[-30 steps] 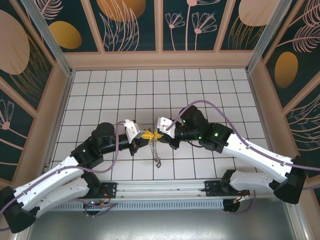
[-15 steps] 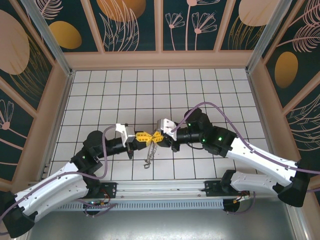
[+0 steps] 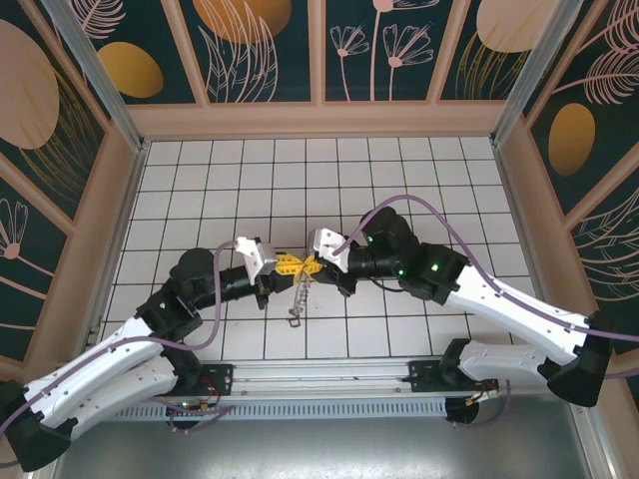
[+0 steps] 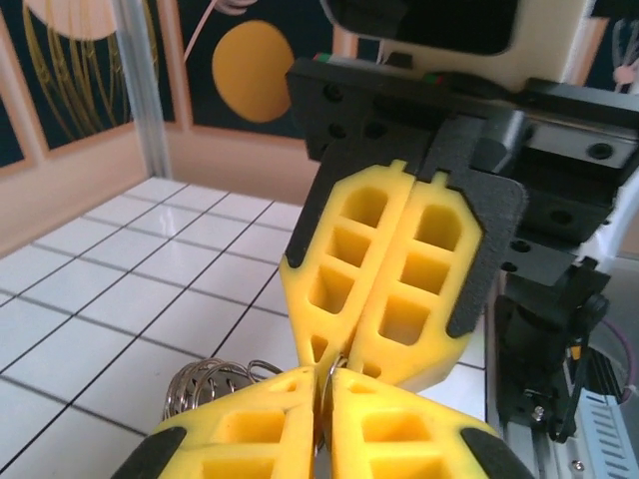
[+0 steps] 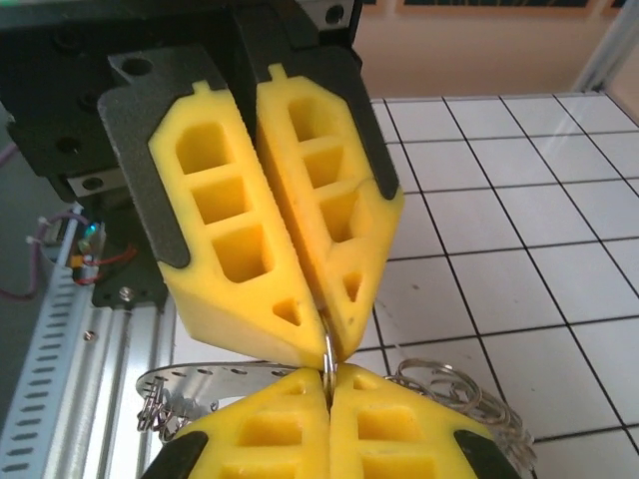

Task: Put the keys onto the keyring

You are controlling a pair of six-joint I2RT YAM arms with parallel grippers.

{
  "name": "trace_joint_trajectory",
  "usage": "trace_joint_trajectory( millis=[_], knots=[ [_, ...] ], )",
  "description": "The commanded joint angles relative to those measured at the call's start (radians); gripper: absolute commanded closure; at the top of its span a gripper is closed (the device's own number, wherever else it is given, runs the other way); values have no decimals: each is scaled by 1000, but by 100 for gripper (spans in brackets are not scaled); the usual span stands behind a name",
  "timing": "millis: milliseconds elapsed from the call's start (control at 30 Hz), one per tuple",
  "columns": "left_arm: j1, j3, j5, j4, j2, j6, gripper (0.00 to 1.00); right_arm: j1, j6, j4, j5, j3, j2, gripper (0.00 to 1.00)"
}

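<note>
Top view: left pincer [image 3: 288, 265] and right pincer [image 3: 312, 265] meet tip to tip, the keys [image 3: 297, 301] hanging as a chain from the meeting point, toward the arm bases. Left wrist: own jaws slightly open around the thin keyring [image 4: 326, 366], right pincer's tips clamped on it just above. Right wrist: own pair pinches that same wire, left pair slightly open around it, keys [image 5: 461, 391] bunched either side of own tips.
</note>
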Motion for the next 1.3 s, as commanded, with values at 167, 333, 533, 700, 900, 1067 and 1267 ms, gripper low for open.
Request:
trace_joint_trajectory(
  millis=[167, 333, 533, 700, 900, 1067, 1267],
  knots=[
    [-11, 81, -1, -68, 65, 68, 100, 7, -78, -61, 1, 95, 52, 100],
    [-12, 13, 43, 103, 5, -9, 100, 7, -58, -34, -18, 66, 17, 100],
    [-12, -64, 116, 368, -37, -120, 100, 1, 15, 100, -73, -38, -49, 92],
    [-12, -73, 133, 412, -42, -126, 100, -9, 43, 142, -112, -71, -72, 86],
    [-12, -118, 161, 486, -64, -149, 100, -19, 59, 156, -154, -77, -77, 83],
    [-12, -129, 172, 493, -61, -157, 100, -23, 58, 161, -161, -73, -74, 100],
    [-12, -59, 106, 261, -50, -69, 99, -33, 42, 133, -106, -42, -69, 100]
  ],
)
